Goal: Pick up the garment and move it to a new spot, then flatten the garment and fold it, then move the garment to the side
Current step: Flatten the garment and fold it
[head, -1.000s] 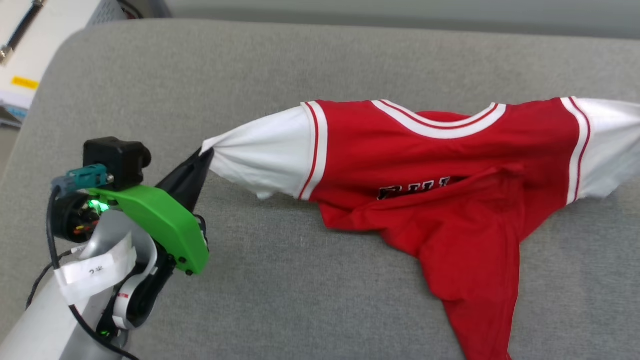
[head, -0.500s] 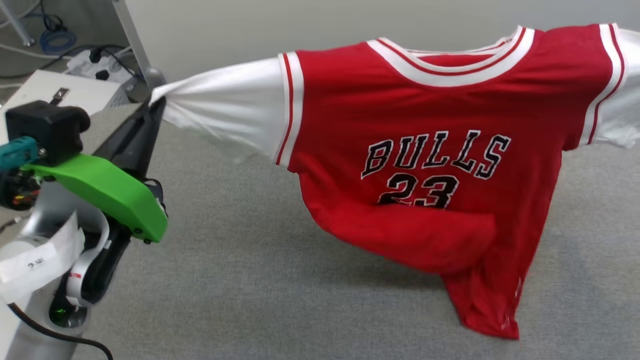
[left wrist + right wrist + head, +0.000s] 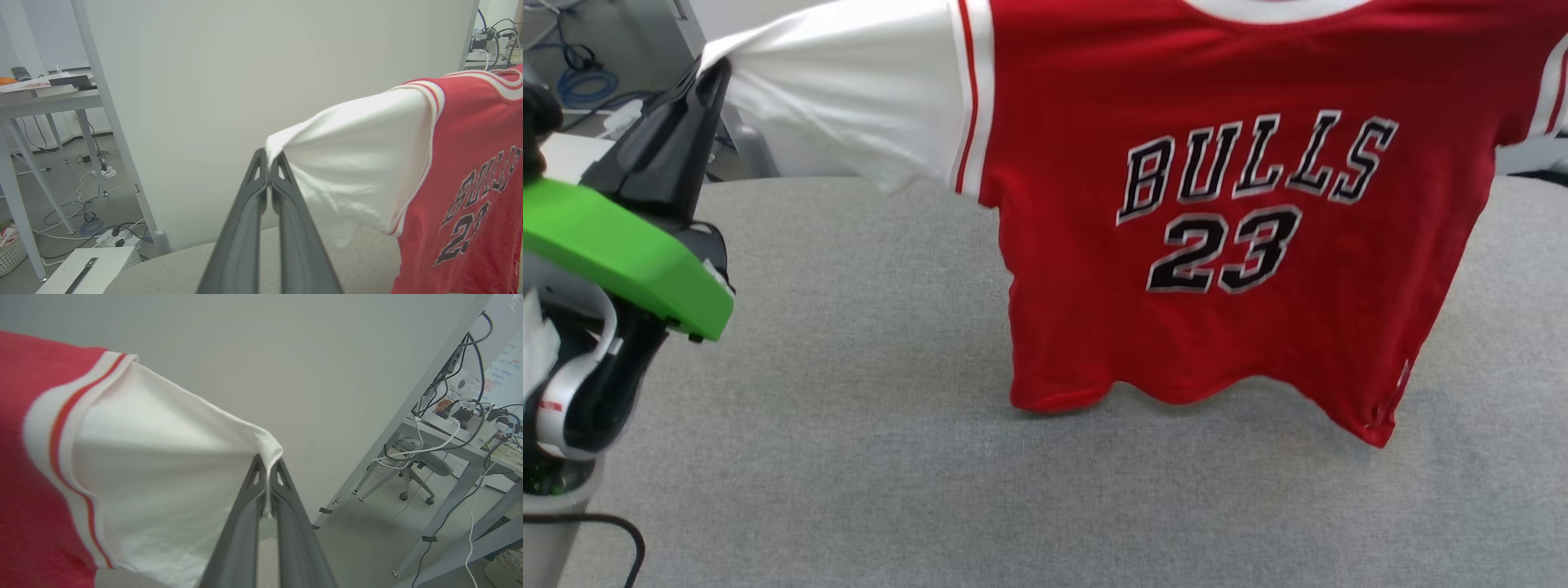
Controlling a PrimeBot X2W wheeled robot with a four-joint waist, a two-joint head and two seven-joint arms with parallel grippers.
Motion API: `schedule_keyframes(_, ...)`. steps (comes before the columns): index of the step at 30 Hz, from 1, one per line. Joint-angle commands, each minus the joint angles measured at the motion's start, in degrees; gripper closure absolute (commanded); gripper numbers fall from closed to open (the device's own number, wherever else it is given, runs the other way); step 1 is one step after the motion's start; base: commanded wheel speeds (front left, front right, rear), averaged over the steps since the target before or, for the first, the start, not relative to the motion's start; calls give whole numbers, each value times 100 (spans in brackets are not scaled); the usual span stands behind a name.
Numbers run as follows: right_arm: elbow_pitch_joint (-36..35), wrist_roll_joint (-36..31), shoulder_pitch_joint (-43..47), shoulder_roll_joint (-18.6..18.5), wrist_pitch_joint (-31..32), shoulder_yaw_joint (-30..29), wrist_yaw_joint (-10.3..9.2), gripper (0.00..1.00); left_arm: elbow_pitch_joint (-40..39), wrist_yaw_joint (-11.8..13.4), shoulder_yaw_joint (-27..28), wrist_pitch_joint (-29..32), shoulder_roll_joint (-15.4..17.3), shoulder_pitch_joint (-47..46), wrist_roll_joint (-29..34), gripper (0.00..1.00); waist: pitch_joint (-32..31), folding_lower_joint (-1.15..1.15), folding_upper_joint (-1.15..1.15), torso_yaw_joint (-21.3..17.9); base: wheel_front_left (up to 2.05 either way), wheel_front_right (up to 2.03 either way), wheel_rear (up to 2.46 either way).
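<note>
— Where's the jersey [image 3: 1225,245]?
— Hanging spread out, print facing you, with its hem [image 3: 1176,392] low over the grey pad [image 3: 849,457]. I can't tell if it touches. The left gripper [image 3: 267,157] is clamped on one sleeve [image 3: 359,163] tip, and the right gripper [image 3: 267,463] on the other.
— How should you set it down?
— Carry both ends level and taut. Land the hem first, then lay the body down away from it, so no fold gets trapped.

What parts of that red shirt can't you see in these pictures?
Collar of the jersey: head view, cut by the top edge.
Right sleeve end: head view, runs off the right edge.
Lettering: left wrist view, cut by the right edge.
Jersey's back: head view, faces away.
</note>
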Motion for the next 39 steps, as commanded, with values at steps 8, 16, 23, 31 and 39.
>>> schedule_keyframes(8, -32, -40, -1014, -53, 14, 159, -11, 100, 474, -429, 204, 307, 307, -1175, -259, 100, 1016, 0, 0, -126, 0, 0, 0)
schedule_keyframes(16, 785, -330, -2498, 105, -357, 442, -11, 100, 1629, -1004, 9, 440, 340, -3025, -156, 100, 2244, 0, 0, -219, 0, 0, 0)
schedule_keyframes(23, 1830, -738, -3854, 549, -892, 711, -11, 100, 3030, -1369, -285, 133, 114, -4681, 303, 100, 3002, 0, 0, -299, 0, 0, 0)
schedule_keyframes(31, 2984, -1235, -5078, 1140, -1560, 634, -11, 100, 4565, -1545, -500, -793, -269, -6114, 768, 100, 3521, 0, 0, -340, 0, 0, 0)
schedule_keyframes(39, 3920, -1464, -5377, 1595, -2113, 644, -11, 100, 5870, -1681, -787, -1683, -603, -6427, 753, 100, 3616, 0, 0, -243, 0, 0, 0)
